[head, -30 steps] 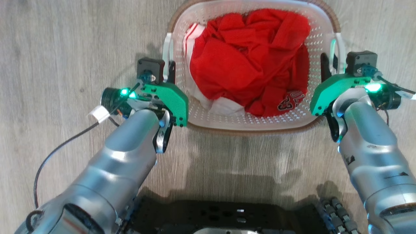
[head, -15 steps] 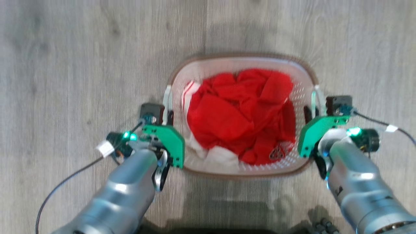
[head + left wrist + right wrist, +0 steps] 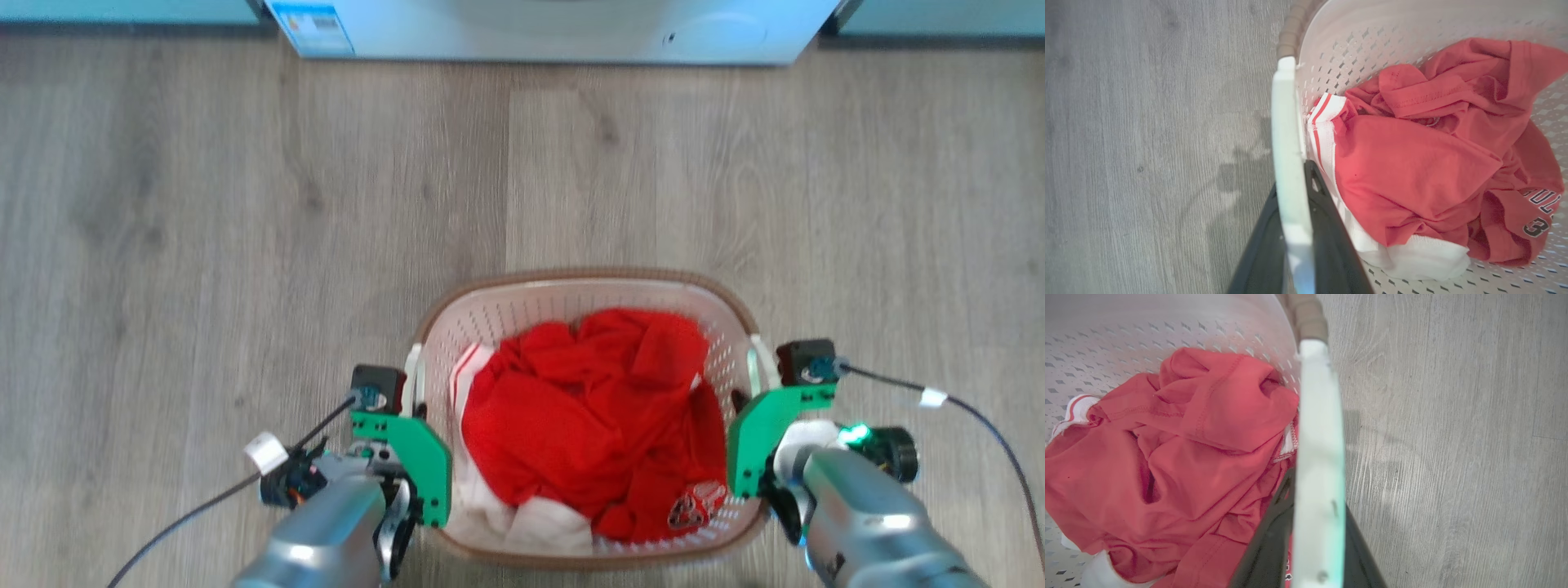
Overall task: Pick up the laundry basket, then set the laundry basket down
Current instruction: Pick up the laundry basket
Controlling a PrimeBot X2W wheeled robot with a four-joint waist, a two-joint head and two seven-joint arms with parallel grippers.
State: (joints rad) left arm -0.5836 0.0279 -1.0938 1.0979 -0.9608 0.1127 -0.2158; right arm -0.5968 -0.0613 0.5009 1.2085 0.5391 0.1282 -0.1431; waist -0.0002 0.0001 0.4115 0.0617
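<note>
Head camera has shifted: washer [image 3: 555, 33] now at top edge, basket [image 3: 584, 282] lower in view; grips unchanged. Basket hangs between grippers, seemingly off floor. Left gripper [image 3: 420, 402] clenched on left handle [image 3: 1286, 143], right gripper [image 3: 740, 403] clenched on right handle [image 3: 1316, 437]. Long axis runs gripper to gripper, handles at its ends; opening faces up, level. Arms equally near; set-down likely needs both lowering together.
</note>
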